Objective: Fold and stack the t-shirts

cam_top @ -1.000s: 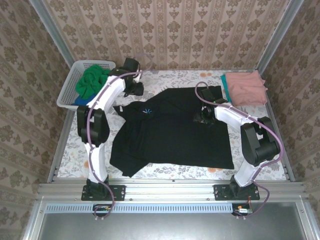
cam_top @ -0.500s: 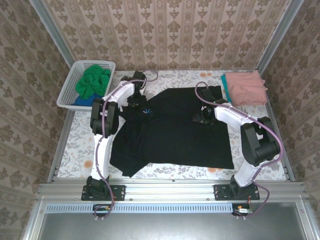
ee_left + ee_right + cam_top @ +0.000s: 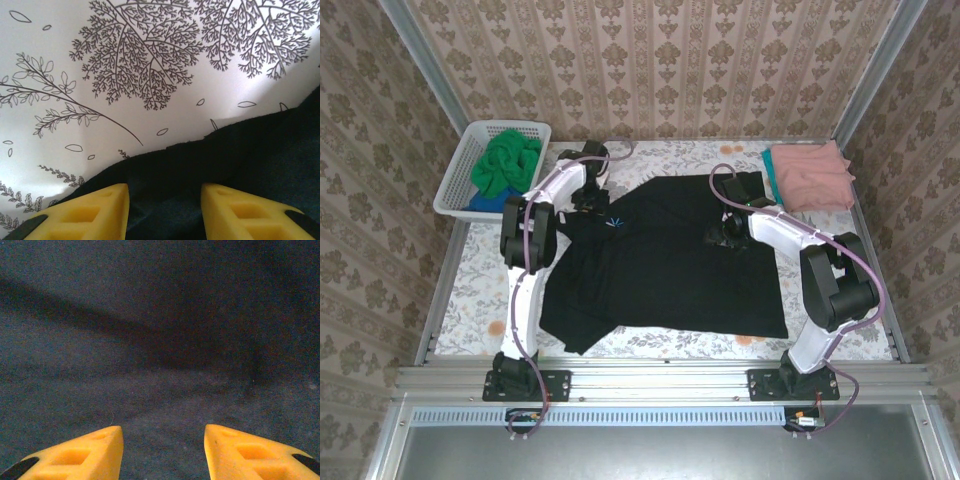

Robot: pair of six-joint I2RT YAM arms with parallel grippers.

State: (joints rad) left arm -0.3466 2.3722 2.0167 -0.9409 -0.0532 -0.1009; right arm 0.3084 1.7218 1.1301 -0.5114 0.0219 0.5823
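Note:
A black t-shirt (image 3: 660, 265) lies spread flat across the middle of the table. My left gripper (image 3: 588, 203) is low over its back-left edge. In the left wrist view the left gripper (image 3: 165, 207) is open, with the black t-shirt's hem (image 3: 240, 160) lying between its yellow fingers (image 3: 100, 210). My right gripper (image 3: 725, 230) rests over the shirt's back-right part. In the right wrist view the right gripper (image 3: 162, 452) is open, with flat black t-shirt cloth (image 3: 160, 340) under it. A folded salmon pink t-shirt (image 3: 815, 175) lies on a teal t-shirt (image 3: 770, 178) at the back right.
A white lattice basket (image 3: 455, 185) stands at the back left with a bright green t-shirt (image 3: 505, 160) and a blue t-shirt (image 3: 485, 203) in it. A leaf-patterned tablecloth (image 3: 150, 75) covers the table. Wallpapered walls close in three sides.
My left arm has moved down onto the black t-shirt's back-left edge. The right arm has not moved.

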